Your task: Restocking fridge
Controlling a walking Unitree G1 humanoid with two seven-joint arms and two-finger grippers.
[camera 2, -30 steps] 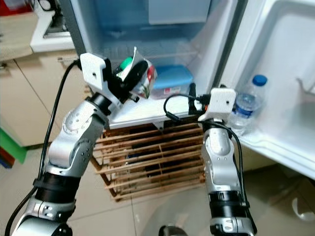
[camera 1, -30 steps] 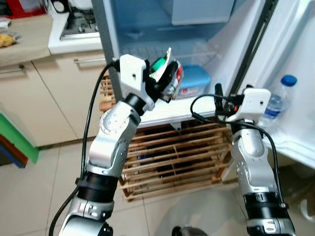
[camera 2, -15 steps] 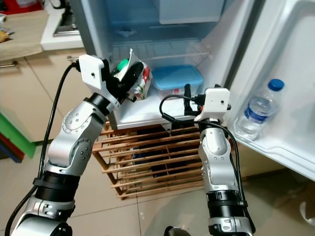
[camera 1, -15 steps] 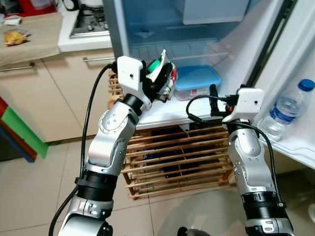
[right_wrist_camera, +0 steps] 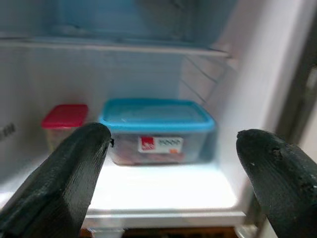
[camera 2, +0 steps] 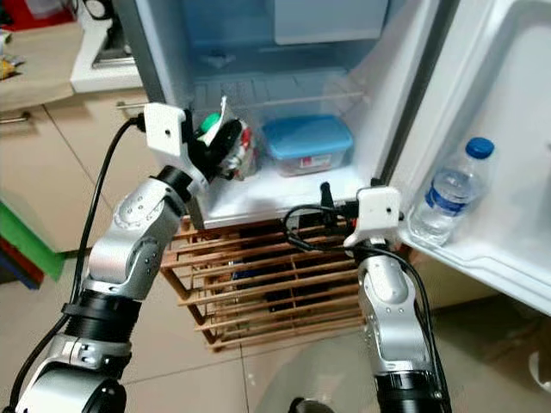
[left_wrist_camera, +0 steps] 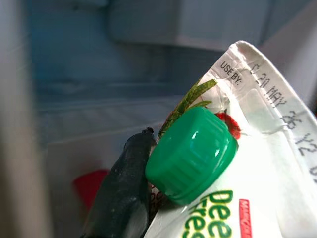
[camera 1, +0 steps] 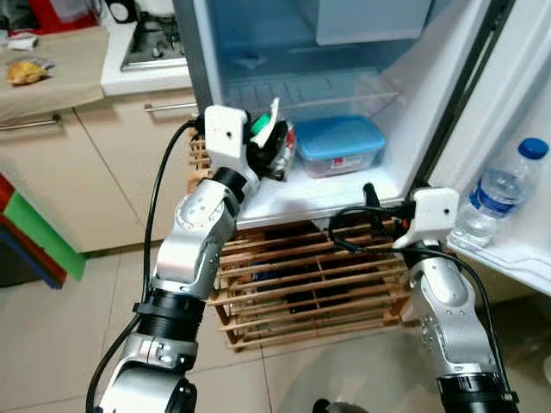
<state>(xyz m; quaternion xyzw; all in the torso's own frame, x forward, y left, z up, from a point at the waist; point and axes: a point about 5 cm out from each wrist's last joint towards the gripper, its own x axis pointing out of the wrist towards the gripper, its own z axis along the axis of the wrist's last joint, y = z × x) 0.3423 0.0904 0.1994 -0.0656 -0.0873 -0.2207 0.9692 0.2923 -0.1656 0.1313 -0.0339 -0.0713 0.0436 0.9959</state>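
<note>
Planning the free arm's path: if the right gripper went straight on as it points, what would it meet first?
Probably the blue-lidded container on the fridge shelf, centred between the open fingers of the right gripper; depth is unclear.

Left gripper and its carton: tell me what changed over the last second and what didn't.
The left gripper has carried the green-capped carton forward, over the fridge shelf and closer to the blue-lidded container. The right gripper has dropped lower, below the shelf edge. Unchanged: the carton is still gripped, the right fingers stay open, container and water bottle haven't moved.
</note>
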